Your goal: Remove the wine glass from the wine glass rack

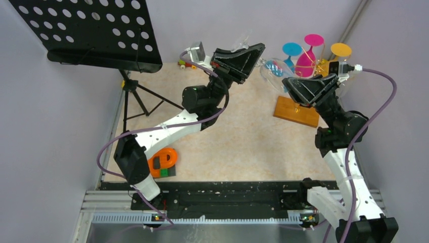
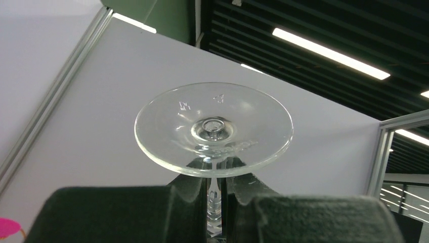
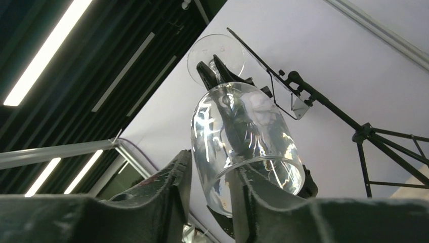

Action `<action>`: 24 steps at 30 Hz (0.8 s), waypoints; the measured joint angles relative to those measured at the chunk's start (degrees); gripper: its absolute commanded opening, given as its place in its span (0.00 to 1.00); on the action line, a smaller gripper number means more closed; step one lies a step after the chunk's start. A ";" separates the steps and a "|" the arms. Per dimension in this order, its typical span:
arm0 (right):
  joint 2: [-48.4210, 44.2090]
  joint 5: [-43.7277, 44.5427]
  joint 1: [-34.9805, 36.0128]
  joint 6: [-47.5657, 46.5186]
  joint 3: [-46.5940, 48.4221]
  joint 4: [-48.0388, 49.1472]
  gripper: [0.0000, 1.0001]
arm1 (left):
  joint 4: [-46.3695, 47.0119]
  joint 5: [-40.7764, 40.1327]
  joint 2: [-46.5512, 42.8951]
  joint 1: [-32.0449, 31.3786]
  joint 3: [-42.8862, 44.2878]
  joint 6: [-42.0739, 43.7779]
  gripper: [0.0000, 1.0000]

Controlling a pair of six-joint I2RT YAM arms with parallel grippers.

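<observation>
The wine glass (image 1: 271,72) is clear and is up in the air between the two claws, tipped on its side. The left claw (image 1: 261,54) is clenched on the thin stem. In its own camera the stem runs down between the left claw's (image 2: 215,195) two dark pads, and the round foot of the glass (image 2: 213,129) sits just above them.

The right claw (image 1: 286,81) is at the other end, by the open cup of the glass (image 3: 243,136). The cup's rim is right at the tips of the right claw (image 3: 212,177), but I cannot tell if they squeeze it or only sit beside it.

The wine glass rack (image 1: 295,111) stands on the table (image 1: 243,136) just behind the right claw, with a blue glass (image 1: 292,49), a pink glass (image 1: 313,40) and an orange glass (image 1: 341,49) on it. A black music stand (image 1: 96,30) is far off, past the left claw.
</observation>
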 measured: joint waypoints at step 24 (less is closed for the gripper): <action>3.54 2.91 4.83 -7.17 2.56 -2.64 0.00 | 5.42 -2.23 -3.28 -0.02 -10.03 3.02 0.76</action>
